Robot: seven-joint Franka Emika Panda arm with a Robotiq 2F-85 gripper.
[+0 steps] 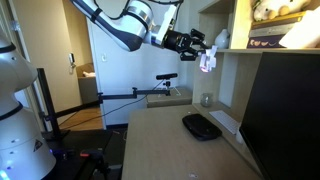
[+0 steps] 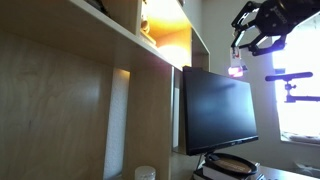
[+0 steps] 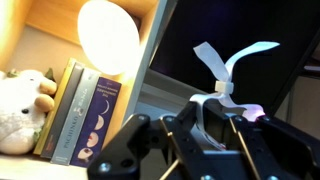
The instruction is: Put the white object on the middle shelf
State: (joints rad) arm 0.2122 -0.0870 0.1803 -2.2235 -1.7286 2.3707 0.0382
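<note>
My gripper (image 1: 203, 47) is shut on the white object (image 1: 208, 61), a small irregular white item with a pink-purple glow. It is held in the air just in front of the bookcase, near the front edge of the middle shelf (image 1: 262, 51). A white lamp (image 1: 222, 38) and books (image 1: 276, 33) stand on that shelf. In an exterior view the gripper (image 2: 251, 44) is high up with the glowing object (image 2: 237, 70) hanging below it. In the wrist view the object (image 3: 214, 97) sits between the fingers (image 3: 205, 122), with the bright lamp (image 3: 108, 35) and books (image 3: 86, 112) ahead to the left.
A flat black oval device (image 1: 201, 126) lies on the desk, and a small grey cup (image 1: 207, 99) stands on the lower ledge. A large dark monitor (image 2: 215, 105) stands below the shelf. A plush toy (image 3: 20, 110) sits beside the books.
</note>
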